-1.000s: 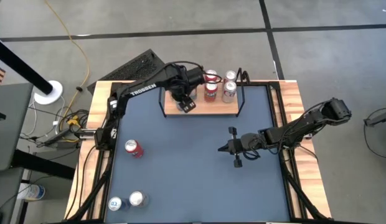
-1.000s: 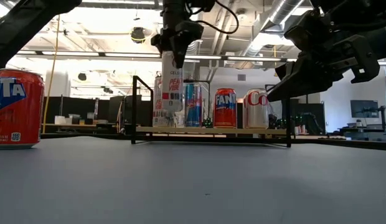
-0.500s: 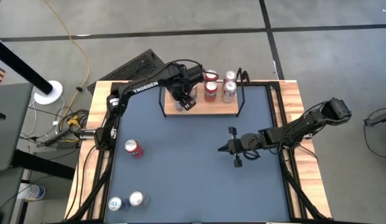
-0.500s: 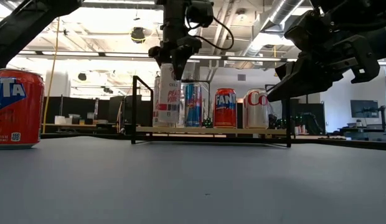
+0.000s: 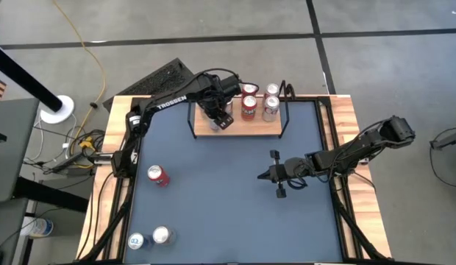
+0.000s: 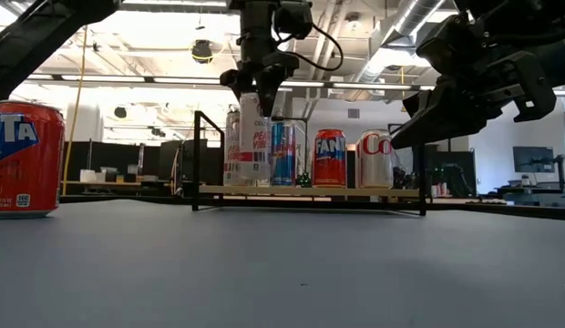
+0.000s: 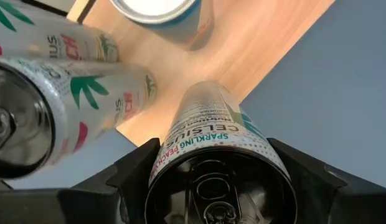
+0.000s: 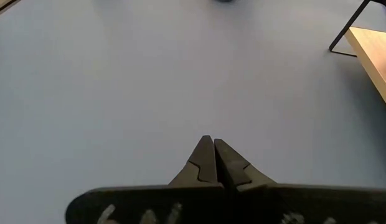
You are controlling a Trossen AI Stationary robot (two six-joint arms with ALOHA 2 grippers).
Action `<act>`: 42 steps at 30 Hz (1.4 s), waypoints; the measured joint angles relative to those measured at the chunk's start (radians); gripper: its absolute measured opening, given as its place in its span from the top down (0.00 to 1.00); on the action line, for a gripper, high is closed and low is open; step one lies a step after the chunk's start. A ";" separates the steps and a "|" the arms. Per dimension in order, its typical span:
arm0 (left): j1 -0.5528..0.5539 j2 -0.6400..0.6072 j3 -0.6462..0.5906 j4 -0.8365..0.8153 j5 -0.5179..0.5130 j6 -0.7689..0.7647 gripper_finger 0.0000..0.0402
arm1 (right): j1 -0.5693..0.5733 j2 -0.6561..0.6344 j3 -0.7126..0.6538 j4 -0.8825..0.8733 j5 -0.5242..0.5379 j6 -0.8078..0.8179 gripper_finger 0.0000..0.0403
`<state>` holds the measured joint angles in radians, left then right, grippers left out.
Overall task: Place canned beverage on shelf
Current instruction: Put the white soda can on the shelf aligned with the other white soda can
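Celsius can (image 6: 253, 137), grasped in the left gripper's (image 6: 258, 91) jaws, has descended onto the shelf (image 6: 310, 190).

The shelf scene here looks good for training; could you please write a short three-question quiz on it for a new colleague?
1. True or false: the left pincer grips the white Celsius can by its top, over the shelf.
2. Which describes the right pincer? A) shut on a can B) shut and empty above the blue mat C) open over the shelf
3. Fill in: on the mat near the left arm's base lies a red ____ can.

Key:
1. True; whether the can's base touches the board cannot be told.
2. B
3. Fanta
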<state>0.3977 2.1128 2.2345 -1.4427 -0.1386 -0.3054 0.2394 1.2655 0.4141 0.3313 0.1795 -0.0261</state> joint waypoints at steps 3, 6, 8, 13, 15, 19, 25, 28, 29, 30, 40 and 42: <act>0.000 0.000 0.000 -0.003 0.001 0.000 0.37 | 0.000 0.000 0.000 0.000 0.000 0.000 1.00; 0.000 0.005 0.001 0.016 0.001 0.005 0.37 | 0.000 0.000 0.000 0.000 0.000 0.000 1.00; 0.000 0.010 0.001 0.022 0.004 0.005 0.37 | 0.000 0.000 0.000 0.000 0.000 0.000 1.00; 0.001 0.015 0.000 0.021 0.011 0.010 0.37 | 0.000 0.000 0.000 0.001 0.000 0.000 1.00; 0.001 0.017 0.000 0.022 0.011 0.013 0.37 | 0.000 0.000 0.000 0.001 0.000 0.000 1.00; 0.001 0.017 0.000 0.024 0.011 0.012 0.37 | 0.000 0.000 0.000 0.001 0.000 0.000 1.00; -0.010 0.017 0.000 0.041 -0.027 0.034 0.30 | 0.000 0.000 0.000 0.002 0.000 0.000 1.00; -0.012 0.017 0.001 0.058 -0.027 0.034 0.28 | 0.000 0.000 0.000 0.002 0.000 0.000 1.00; -0.012 0.017 0.001 0.055 -0.027 0.034 0.28 | 0.000 0.000 0.000 0.002 0.000 0.000 1.00; -0.012 0.017 0.001 0.055 -0.027 0.034 0.28 | 0.000 0.000 0.000 0.002 0.000 0.000 1.00; -0.012 0.017 0.001 0.033 -0.027 0.019 0.27 | 0.000 0.000 0.000 0.002 0.000 0.000 1.00; -0.012 0.017 0.001 0.017 -0.027 0.012 0.27 | 0.000 0.000 0.000 0.002 0.000 0.000 1.00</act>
<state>0.3859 2.1296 2.2356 -1.4255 -0.1658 -0.2938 0.2394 1.2655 0.4141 0.3332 0.1795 -0.0261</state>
